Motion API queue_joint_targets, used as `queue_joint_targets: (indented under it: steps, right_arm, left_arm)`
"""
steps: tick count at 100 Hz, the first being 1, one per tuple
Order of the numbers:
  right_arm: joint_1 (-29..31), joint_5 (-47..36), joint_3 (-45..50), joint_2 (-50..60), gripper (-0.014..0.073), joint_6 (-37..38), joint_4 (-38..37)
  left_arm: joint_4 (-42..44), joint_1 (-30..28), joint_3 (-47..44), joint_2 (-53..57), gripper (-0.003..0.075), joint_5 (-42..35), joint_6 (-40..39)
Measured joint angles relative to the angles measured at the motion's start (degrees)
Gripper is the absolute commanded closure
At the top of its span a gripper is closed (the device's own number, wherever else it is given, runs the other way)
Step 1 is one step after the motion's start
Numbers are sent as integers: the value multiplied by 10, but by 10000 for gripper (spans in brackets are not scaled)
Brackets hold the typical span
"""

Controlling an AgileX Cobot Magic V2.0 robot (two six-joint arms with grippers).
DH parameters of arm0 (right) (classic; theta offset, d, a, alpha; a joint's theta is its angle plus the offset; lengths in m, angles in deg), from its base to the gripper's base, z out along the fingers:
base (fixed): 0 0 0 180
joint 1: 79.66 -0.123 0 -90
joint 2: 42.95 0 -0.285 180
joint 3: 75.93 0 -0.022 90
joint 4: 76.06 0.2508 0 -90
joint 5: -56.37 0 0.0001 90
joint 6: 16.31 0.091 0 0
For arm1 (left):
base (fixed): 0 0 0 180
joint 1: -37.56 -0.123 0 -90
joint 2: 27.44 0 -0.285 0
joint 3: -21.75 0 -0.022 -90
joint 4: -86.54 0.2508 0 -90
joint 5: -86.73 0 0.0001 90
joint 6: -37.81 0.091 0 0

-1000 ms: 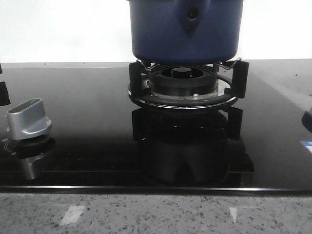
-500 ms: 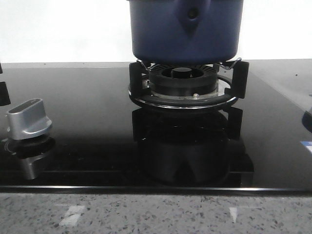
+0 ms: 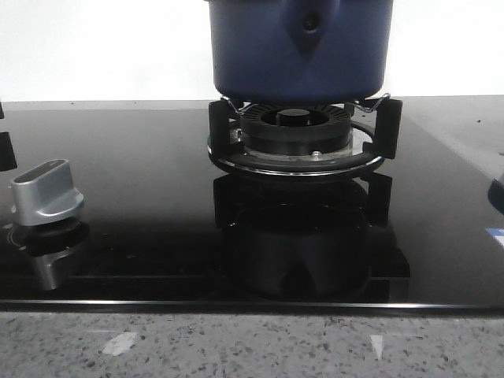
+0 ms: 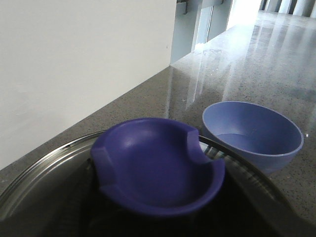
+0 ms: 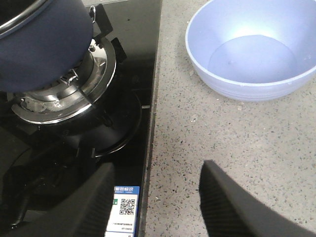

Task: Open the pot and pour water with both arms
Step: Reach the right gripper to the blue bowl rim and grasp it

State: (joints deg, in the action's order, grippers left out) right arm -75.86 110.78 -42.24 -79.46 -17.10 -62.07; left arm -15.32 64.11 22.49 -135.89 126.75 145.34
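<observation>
Right wrist view — pot on burner, empty blue bowl beside, right tool released, left's state unclear

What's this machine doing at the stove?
A two-armed robot is working on a blue pot that sits on the burner of a black glass stove. The left arm's camera looks closely down on a purple knob on a glass lid, though its fingers are hidden. The right gripper hangs open and empty over the counter's edge. A light blue bowl waits beside the stove.
</observation>
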Motion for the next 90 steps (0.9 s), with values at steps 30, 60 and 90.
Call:
queue_joint_targets:
  steps: [30,60,90]
  right_arm:
    - [0,0,0,0,242,0,0]
    - [0,0,0,0,242,0,-3]
    - [0,6,-16,-30,242,44,-93]
  left_arm:
    - [1,0,0,0,513,0,10]
    - [3,0,0,0,512,4,11]
    - [12,-29,10,32,510,4,9]
